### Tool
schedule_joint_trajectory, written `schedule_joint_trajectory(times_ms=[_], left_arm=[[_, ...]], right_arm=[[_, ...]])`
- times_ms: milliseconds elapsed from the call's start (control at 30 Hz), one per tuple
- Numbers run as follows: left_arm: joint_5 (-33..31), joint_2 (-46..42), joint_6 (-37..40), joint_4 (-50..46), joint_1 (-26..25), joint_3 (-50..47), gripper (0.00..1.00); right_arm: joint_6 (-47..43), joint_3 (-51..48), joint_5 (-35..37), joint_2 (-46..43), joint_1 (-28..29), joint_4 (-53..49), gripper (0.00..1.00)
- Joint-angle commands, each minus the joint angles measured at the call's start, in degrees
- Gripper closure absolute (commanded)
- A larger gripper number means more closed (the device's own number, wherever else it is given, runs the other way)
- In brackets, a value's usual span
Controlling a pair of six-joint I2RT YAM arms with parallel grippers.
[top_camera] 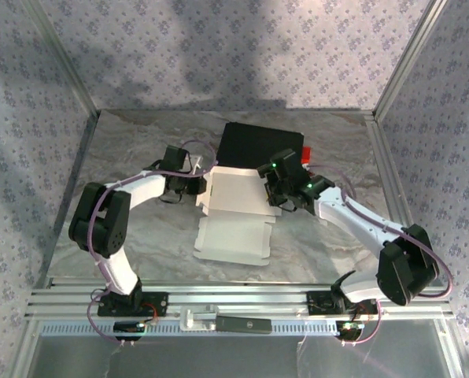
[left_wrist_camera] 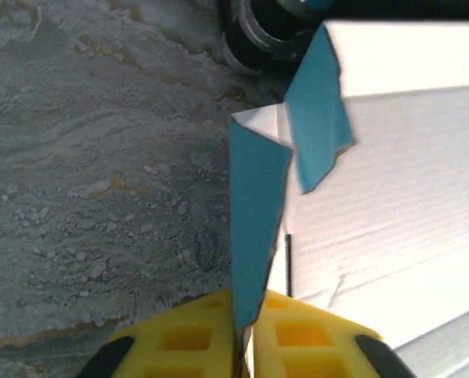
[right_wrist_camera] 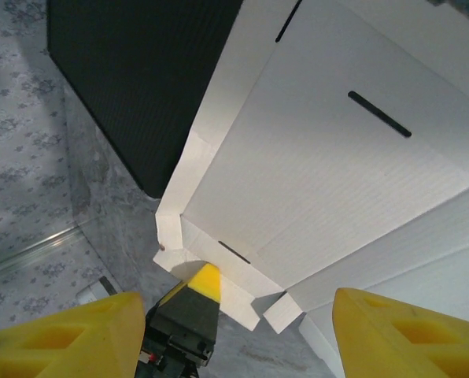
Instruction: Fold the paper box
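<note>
Left tool (left_wrist_camera: 243,327) — tight on paper box (left_wrist_camera: 376,205) flap

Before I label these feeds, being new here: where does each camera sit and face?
Top: above and behind, facing down on table, left arm, right arm, box.
Left wrist: faces along the left hand, shut on the box's blue flap.
Right wrist: faces past the open right hand at the box's white side, black case.
Shared: all show the box.

One paper box (top_camera: 233,236), one black case (top_camera: 254,146)
</note>
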Motion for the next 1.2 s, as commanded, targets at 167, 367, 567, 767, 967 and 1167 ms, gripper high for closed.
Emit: schedule_joint_trajectory(times_ms=[167,367,567,767,967,1167], left_arm=[[-10.34,-15.84,-0.67,23.23,-3.96,-19.45,1.0],[-23.95,-26.11,2.32,41.15,-9.98,-35.08,1.0],[-27.98,-30.19,0.85,46.95,-11.31,-40.31,1.0],[-30.44,-30.64,0.59,49.18,-13.25,-41.23,1.0],[-31.67,-30.95,0.15,49.63,-13.98,-41.76,1.0],[-31.91,-31.39,0.21,49.86,-14.57,-41.87,1.0]], right_arm=[[6.67,2.36,-0.46,4.15,2.3,4.7,0.3],[13.59,9.65,3.13,9.14,6.45,3.62,0.24],[19.23,16.87,3.35,15.25,9.77,-0.88,0.27],[22.51,19.39,4.59,18.89,11.75,-0.59,0.36],[22.86,22.18,7.6,21.03,11.98,-1.05,0.51],[23.05,20.63,7.81,21.94,11.4,2.34,0.58]])
